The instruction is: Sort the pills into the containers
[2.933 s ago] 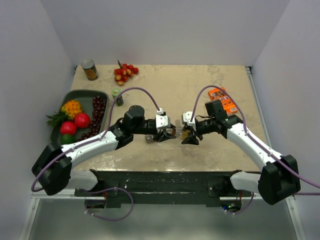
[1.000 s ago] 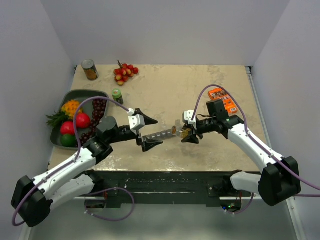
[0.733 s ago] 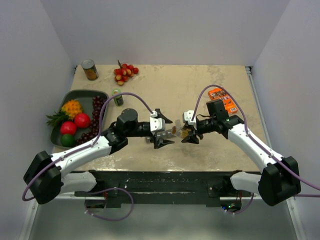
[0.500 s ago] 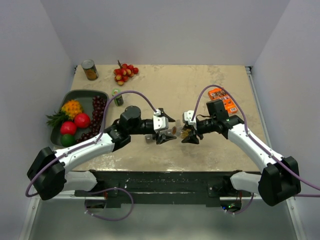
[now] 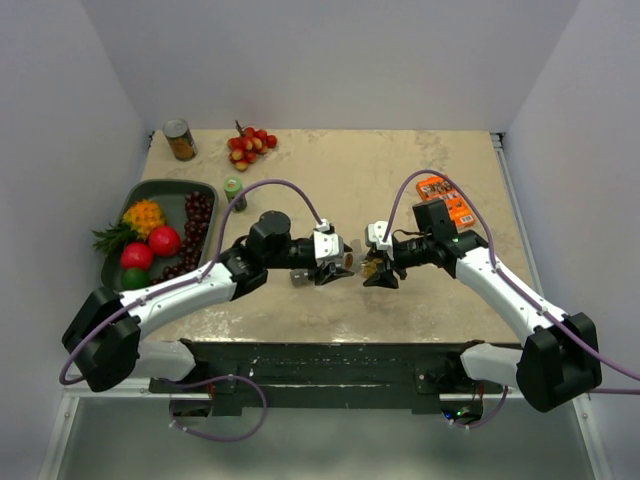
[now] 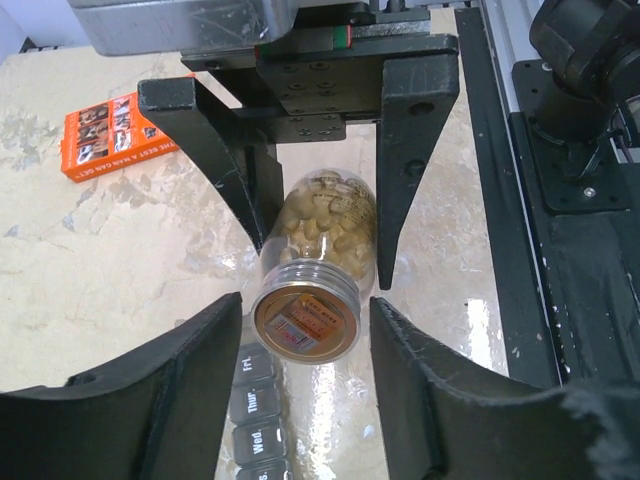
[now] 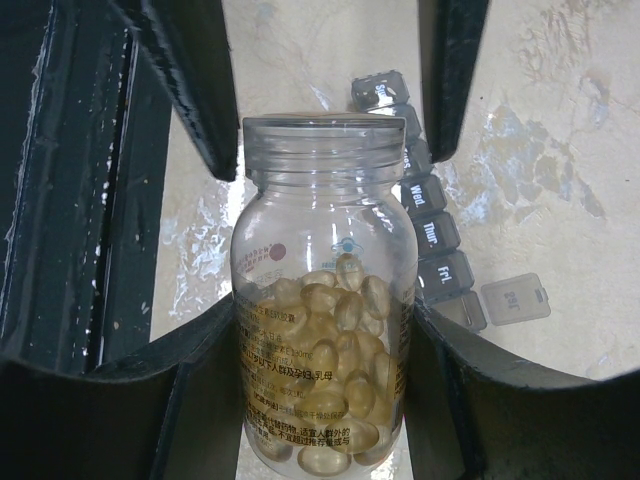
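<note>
Right end effector [image 5: 378, 268]: you hold the clear bottle [image 7: 325, 290] of pills [image 7: 335, 400] over the bench [image 5: 400, 190] | left end effector [image 6: 305, 305]: narrow around its cap [image 6: 305, 325], contact unclear | containers [image 7: 432, 228]: on bench beneath bottle

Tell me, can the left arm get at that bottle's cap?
Probably yes: the left gripper flanks the cap with nothing between, and the right gripper holds the bottle toward it.

I see beige marbled table [image 5: 350, 180]: can [image 5: 180, 140] far-left corner, berries [image 5: 250, 145] nearby, green-capped bottle [image 5: 234, 191], fruit tray [image 5: 170, 184] left edge, orange packet [image 5: 447, 200] right, grey pill organiser [image 7: 432, 228] centre-front.
</note>
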Controlling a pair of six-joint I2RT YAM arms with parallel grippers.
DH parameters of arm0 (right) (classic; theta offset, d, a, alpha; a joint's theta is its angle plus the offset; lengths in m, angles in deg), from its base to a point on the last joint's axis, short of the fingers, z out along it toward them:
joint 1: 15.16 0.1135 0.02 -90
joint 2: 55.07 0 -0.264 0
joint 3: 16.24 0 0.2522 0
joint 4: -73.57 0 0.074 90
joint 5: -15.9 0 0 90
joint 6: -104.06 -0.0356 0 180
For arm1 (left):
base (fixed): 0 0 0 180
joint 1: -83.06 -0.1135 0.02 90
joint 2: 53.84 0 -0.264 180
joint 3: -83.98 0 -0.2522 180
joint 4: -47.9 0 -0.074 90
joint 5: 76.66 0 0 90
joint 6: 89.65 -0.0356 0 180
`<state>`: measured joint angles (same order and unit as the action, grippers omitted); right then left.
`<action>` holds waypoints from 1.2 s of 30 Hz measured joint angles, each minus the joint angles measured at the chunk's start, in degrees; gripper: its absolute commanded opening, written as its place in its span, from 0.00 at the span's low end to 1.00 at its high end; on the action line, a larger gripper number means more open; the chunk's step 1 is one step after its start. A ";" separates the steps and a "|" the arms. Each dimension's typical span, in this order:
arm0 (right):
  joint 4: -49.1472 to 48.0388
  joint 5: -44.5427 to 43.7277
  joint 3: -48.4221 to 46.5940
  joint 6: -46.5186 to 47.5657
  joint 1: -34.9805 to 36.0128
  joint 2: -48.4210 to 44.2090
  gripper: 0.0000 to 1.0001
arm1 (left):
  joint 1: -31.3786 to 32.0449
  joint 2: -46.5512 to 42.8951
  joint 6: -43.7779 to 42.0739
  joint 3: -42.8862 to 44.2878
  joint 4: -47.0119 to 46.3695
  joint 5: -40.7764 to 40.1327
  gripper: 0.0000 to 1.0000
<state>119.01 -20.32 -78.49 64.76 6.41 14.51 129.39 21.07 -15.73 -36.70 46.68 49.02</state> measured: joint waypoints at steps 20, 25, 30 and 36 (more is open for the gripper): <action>0.44 -0.02 0.00 0.31 -0.11 0.00 0.00 | -1.51 1.22 22.25 0.74 0.66 -1.31 0.00; -0.48 -0.42 0.00 -0.28 -0.37 0.00 0.00 | -7.23 2.75 43.32 2.75 3.96 1.44 0.00; -0.55 -0.37 0.00 -0.50 -0.48 -0.02 0.00 | -10.32 3.15 60.26 4.07 10.21 -0.46 0.00; -0.94 -0.39 0.00 -0.83 -0.85 -0.02 0.00 | -10.38 2.32 62.49 8.52 20.33 -6.54 0.00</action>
<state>118.07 -20.72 -78.49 63.93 5.55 14.49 119.01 23.39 46.76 -28.17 67.00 42.48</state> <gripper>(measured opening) 0.557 0.482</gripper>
